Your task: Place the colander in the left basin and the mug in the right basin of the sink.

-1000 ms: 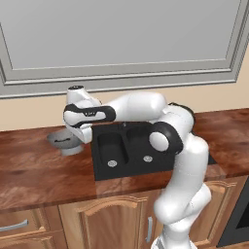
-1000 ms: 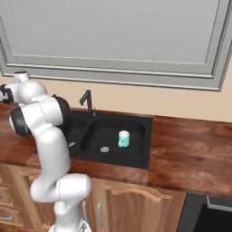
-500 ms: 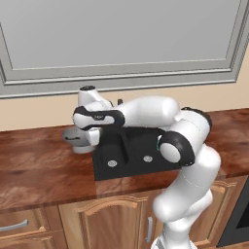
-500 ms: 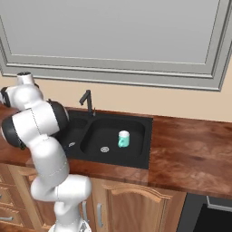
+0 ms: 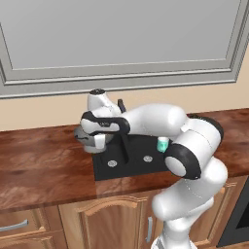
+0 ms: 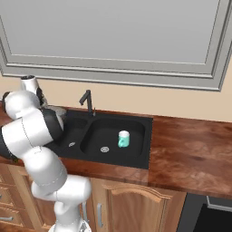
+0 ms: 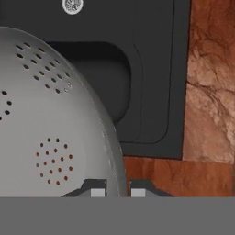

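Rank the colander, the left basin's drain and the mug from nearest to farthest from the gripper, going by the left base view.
1. colander, held in the gripper.
2. left basin's drain, just below, to the right.
3. mug, far right, in the right basin.

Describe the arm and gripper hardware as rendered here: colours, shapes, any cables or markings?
Single arm of glossy white rounded shells, with dark grey to black bands at the joints; the elbow joint is a fat black ring. The hand is white with a dark band. The gripper ends in two small dark finger tips with pale pads. No cables, logos or markings can be made out.
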